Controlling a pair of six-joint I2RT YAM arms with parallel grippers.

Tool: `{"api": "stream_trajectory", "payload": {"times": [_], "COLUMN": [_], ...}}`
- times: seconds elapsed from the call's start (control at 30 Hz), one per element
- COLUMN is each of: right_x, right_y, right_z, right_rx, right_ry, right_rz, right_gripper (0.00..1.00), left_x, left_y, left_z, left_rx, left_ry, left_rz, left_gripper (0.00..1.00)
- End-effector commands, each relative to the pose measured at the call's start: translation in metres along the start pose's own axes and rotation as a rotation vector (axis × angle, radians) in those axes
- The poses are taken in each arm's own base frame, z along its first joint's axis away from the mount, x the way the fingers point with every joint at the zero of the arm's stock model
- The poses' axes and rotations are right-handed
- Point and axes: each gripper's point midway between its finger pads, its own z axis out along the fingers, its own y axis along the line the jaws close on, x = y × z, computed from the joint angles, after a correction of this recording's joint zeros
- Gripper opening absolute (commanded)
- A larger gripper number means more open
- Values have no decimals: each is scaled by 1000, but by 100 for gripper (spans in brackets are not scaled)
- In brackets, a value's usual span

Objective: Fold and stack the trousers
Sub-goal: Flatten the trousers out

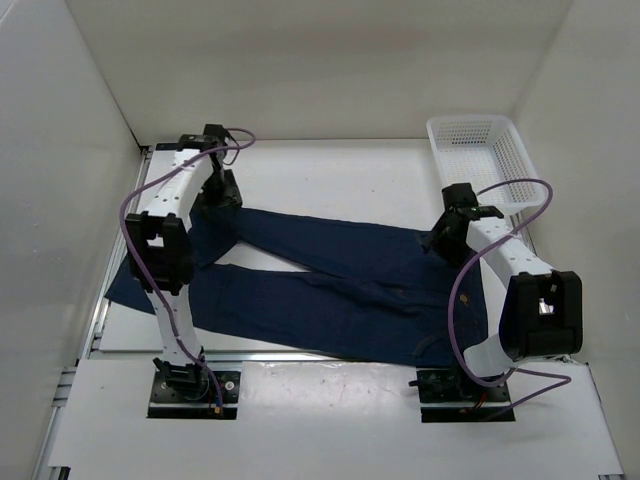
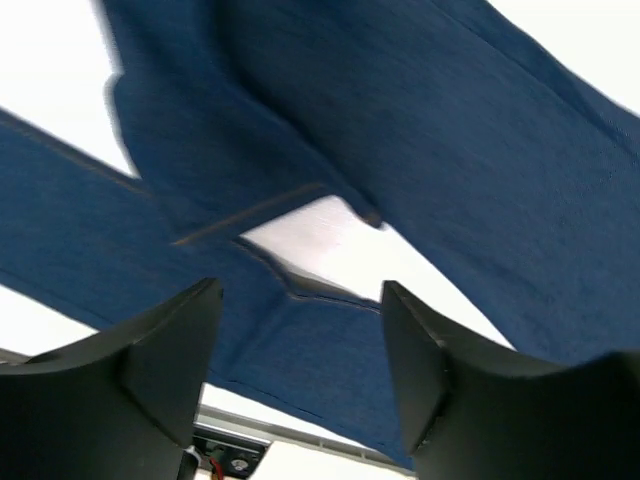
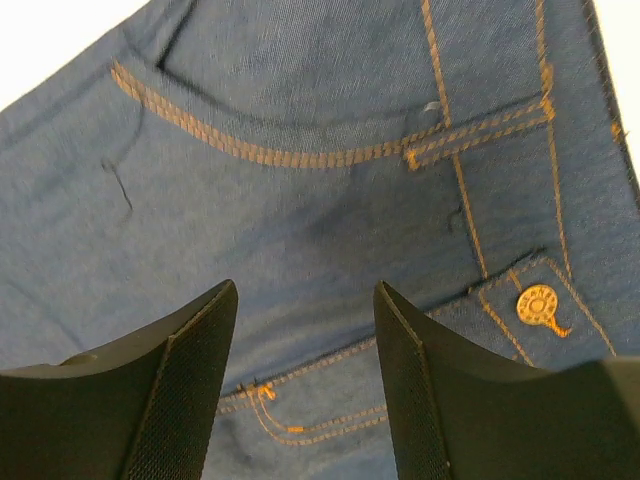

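Note:
The trousers (image 1: 330,280) are dark navy jeans lying flat across the table, waist at the right, two legs spread toward the left. My left gripper (image 1: 222,190) hovers open above the far leg's end; in the left wrist view (image 2: 300,330) both legs (image 2: 480,150) show below the open jaws, with bare table between them. My right gripper (image 1: 445,240) hovers open over the waist. In the right wrist view (image 3: 305,340) the fly, tan-stitched front pocket (image 3: 300,150) and brass button (image 3: 538,303) lie beneath it. Neither gripper holds cloth.
A white mesh basket (image 1: 480,160) stands at the back right corner. White walls close the table at left, back and right. The near leg's hem (image 1: 125,285) overhangs the table's left edge. An aluminium rail (image 1: 250,352) runs along the front.

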Motion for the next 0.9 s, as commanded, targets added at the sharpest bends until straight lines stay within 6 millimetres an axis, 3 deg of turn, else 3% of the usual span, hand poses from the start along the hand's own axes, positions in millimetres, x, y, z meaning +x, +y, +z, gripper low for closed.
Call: {"api": "stream_trajectory", "payload": {"times": [0.0, 0.07, 0.23, 0.33, 0.4, 0.47, 0.5, 0.53, 0.57, 0.6, 0.77, 0.8, 0.87], "right_x": [5, 11, 15, 15, 16, 13, 13, 13, 13, 13, 13, 15, 15], "right_y": [-3, -2, -6, -6, -5, -3, -3, -3, -3, -3, -3, -2, -2], "right_z": [-8, -9, -10, -10, -10, -12, -12, -12, -12, -12, -12, -12, -12], "right_rx": [18, 8, 4, 4, -3, -9, -9, -9, -9, -9, -9, -16, -16], "right_ry": [-10, -1, -6, -6, 0, -7, -7, -7, -7, -7, -7, -1, -1], "right_rz": [-48, -58, -57, -57, -57, -56, -56, -56, -56, -56, -56, -56, -56], "right_gripper": [62, 62, 62, 62, 62, 62, 62, 62, 62, 62, 62, 62, 62], "left_x": [-5, -5, 9, 13, 13, 12, 9, 8, 8, 6, -3, -15, -21], "left_y": [-10, -13, -6, -6, -11, -16, -17, -17, -11, -10, 13, 24, 48], "left_z": [1, 4, 50, 67, 67, 61, 60, 55, 52, 48, 15, 3, -8], "left_rx": [2, -14, -135, -156, -150, -130, -126, -120, -146, -155, -238, -267, -331], "left_ry": [-44, -48, 42, 63, 54, 37, 29, 18, 22, 15, -44, -85, -106], "left_rz": [-19, -6, 24, 32, 48, 50, 48, 45, 50, 50, 41, 48, 23], "left_gripper": [79, 80, 82, 79, 74, 65, 55, 29, 17, 10, 10, 10, 10]}}
